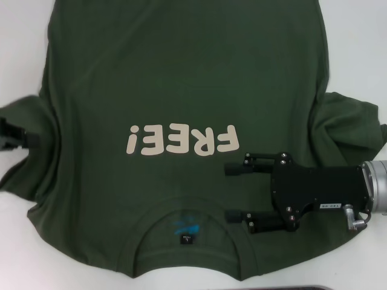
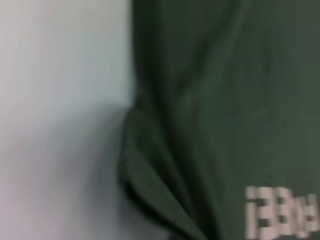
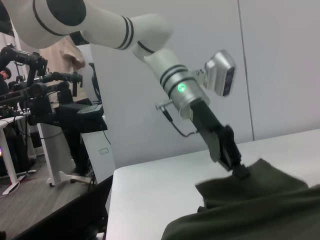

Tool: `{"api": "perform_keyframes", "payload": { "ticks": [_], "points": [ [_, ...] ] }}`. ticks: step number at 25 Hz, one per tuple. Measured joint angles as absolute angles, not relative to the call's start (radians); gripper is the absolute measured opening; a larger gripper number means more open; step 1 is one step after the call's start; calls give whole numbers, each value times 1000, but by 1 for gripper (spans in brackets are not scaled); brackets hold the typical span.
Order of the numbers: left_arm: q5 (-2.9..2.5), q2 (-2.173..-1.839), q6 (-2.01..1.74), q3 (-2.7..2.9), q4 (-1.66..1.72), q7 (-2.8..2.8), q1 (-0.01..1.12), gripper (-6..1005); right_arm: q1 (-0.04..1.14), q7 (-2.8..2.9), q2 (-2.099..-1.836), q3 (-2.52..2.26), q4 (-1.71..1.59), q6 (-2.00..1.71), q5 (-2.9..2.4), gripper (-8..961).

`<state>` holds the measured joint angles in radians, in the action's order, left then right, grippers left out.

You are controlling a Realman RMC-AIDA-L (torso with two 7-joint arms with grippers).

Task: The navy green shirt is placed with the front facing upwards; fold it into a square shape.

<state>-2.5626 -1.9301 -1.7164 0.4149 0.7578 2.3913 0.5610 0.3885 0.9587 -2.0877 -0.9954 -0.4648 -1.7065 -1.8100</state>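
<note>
The navy green shirt (image 1: 181,78) lies spread front-up on the white table, its collar (image 1: 187,212) nearest me and the cream "FREE!" lettering (image 1: 180,140) upside down. My right gripper (image 1: 233,192) hovers open over the chest just right of the collar, nothing between its fingers. My left gripper (image 1: 9,136) is at the far left edge on the bunched left sleeve (image 1: 33,160). The right wrist view shows that left gripper (image 3: 239,169) shut on a raised corner of the shirt (image 3: 260,200). The left wrist view shows the shirt's creased fabric (image 2: 225,100) and lettering (image 2: 282,212).
The white table (image 1: 363,36) shows around the shirt on both sides. The right sleeve (image 1: 347,127) lies rumpled beyond my right gripper's body. A dark edge (image 1: 314,288) runs along the near side. Beyond the table's edge (image 3: 150,185) stand other equipment and people.
</note>
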Motion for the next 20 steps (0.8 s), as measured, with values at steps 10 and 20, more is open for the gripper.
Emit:
{"api": "perform_keyframes", "payload": {
  "ticks": [10,20],
  "points": [
    [-2452,-1935,-1832,389,758,2372,600,36,387,959,-2088,-995,-465,-1709,-1810,807],
    [-2451,-1993,-1674,390,667,2396,658,37,381,953,-2088,-996,-461,-1702,-1810,808]
  ]
}}
